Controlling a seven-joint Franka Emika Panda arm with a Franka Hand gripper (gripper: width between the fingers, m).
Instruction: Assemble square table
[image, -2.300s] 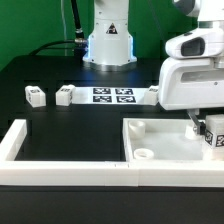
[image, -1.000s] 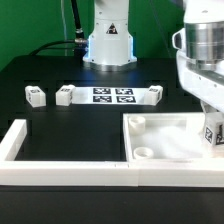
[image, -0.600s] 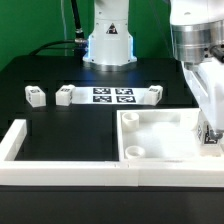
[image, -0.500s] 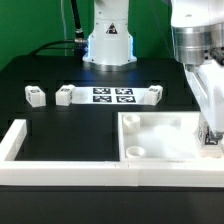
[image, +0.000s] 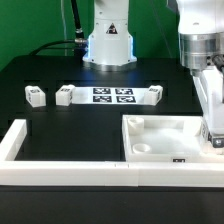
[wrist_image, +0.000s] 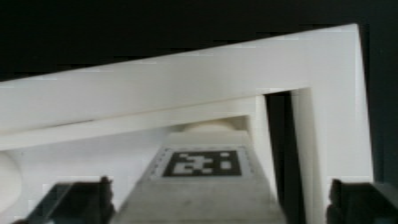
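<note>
Bench (image: 70, 125) first: black, wide, filling the exterior view. Panda arm (image: 200, 40) next, white, coming down on the exterior view's right, with its base (image: 108, 40) standing at the back, centre. And there's the long white border wall (image: 70, 171), running along the front edge and turning back at the exterior view's left.

Now the piece that matters: the square tabletop slab (image: 175, 135) lies flat on the bench at the exterior view's right, front edge a small gap back from the border wall, raised rim up, a round corner hole (image: 143, 148) showing near the front. Behind it, well apart, the marker board (image: 113, 95) lies flat. Three leg blocks sit in that same row: two (image: 35, 95) (image: 65, 95) on the exterior view's left of the board, and one (image: 152, 95) just beside its other end.

Down to the gripper (image: 214, 138): it hangs low over the slab's far right side. From the wrist view, the fingers (wrist_image: 80, 203) stand wide apart, a tag mark (wrist_image: 205, 162) on the white plastic between them, and nothing is clamped.
</note>
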